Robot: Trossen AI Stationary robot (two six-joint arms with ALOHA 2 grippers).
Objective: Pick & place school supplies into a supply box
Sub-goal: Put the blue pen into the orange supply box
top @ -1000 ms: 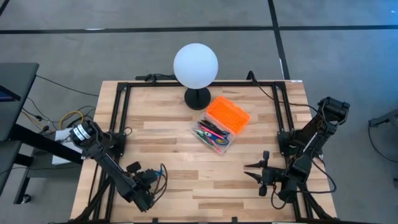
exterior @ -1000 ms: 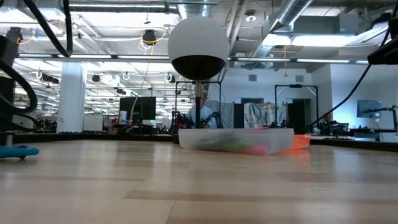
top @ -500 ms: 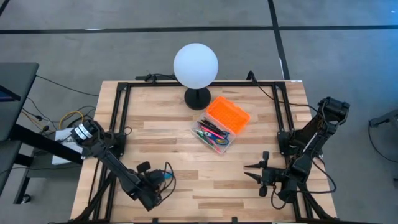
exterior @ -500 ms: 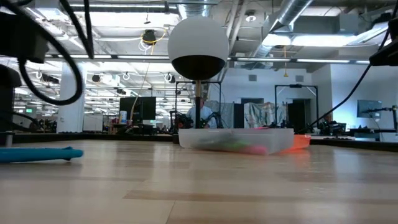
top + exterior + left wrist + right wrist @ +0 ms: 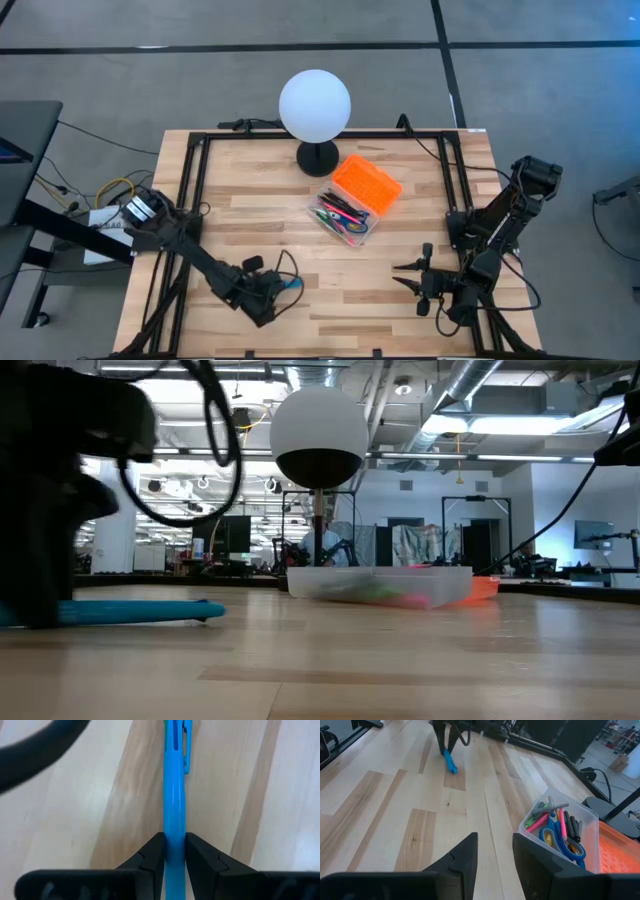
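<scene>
Down at the near-left part of the wooden table (image 5: 250, 215), the left gripper (image 5: 272, 290) holds a blue pen (image 5: 174, 815); its two dark fingers (image 5: 152, 857) are pinched against the pen's barrel on both sides, and the pen sticks out ahead of them, clip end forward. In the low view the pen (image 5: 140, 611) lies level, just above or on the boards; which cannot be told.

The supply box (image 5: 343, 220), a clear case, sits near the table's middle, just in front of the white globe lamp (image 5: 315, 105). Its orange ribbed lid (image 5: 367, 184) lies open beside it toward the right-rear. Inside are pink, green and black pens and blue-handled scissors (image 5: 555, 832).

The right gripper (image 5: 410, 278) waits at the near-right of the table, well apart from the box, its fingers parted and holding nothing.
</scene>
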